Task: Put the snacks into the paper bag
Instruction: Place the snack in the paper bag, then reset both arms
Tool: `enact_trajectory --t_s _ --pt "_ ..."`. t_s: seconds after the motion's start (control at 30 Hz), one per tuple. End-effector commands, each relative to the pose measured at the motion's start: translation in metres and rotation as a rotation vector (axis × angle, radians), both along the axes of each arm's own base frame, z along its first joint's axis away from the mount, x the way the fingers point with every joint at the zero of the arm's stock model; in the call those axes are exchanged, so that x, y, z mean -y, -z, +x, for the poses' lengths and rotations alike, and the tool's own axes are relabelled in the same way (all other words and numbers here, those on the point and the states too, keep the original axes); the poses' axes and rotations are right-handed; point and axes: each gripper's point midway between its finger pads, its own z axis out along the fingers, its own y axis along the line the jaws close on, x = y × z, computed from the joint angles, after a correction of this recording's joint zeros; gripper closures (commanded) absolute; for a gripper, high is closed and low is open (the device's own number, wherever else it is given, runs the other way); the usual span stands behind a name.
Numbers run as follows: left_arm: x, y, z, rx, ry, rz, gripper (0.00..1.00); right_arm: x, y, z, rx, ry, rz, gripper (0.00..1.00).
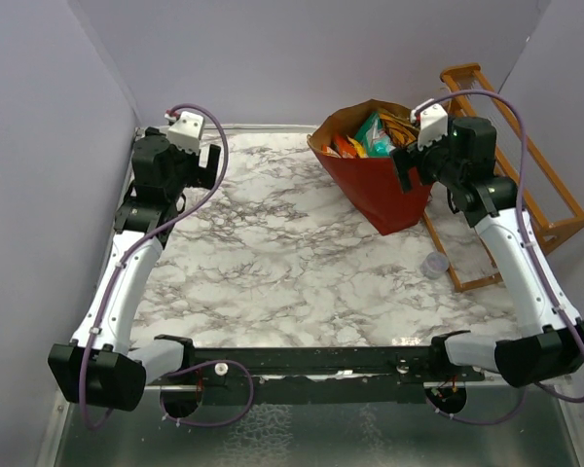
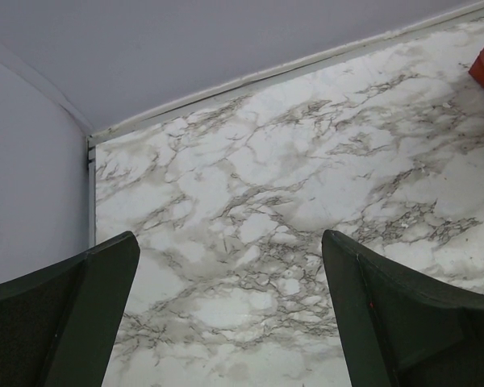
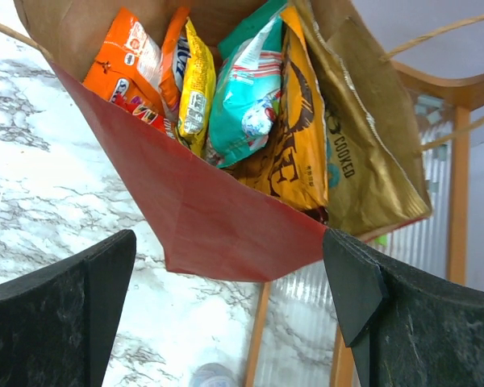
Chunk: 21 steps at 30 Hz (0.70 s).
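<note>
The red paper bag (image 1: 382, 190) stands tilted at the back right of the marble table, its mouth open. Several snacks (image 1: 370, 136) stand inside it. The right wrist view shows them: an orange packet (image 3: 125, 60), a yellow packet (image 3: 195, 85), a teal pouch (image 3: 246, 97), an orange-yellow bag (image 3: 294, 157) and a tan chip bag (image 3: 371, 161), behind the bag's red wall (image 3: 218, 226). My right gripper (image 1: 409, 161) (image 3: 230, 266) is open and empty, close over the bag's right side. My left gripper (image 1: 206, 161) (image 2: 230, 274) is open and empty over bare marble at the back left.
An orange wooden rack (image 1: 526, 185) stands to the right of the bag, against the wall. A small clear plastic cup (image 1: 435, 264) sits on the table in front of the bag, also low in the right wrist view (image 3: 214, 376). Grey walls close the back and sides.
</note>
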Motion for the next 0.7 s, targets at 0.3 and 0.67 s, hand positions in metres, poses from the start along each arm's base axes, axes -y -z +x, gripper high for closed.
enact_trajectory --t_s 0.3,0.67 --pt "-0.031 -0.016 -0.028 0.152 -0.156 -0.056 0.01 0.025 -0.018 -0.054 0.068 0.093 0.024 0.01" --pt "-0.026 -0.014 -0.043 0.213 -0.144 -0.147 0.01 0.033 -0.018 -0.08 0.119 0.124 0.056 0.01"
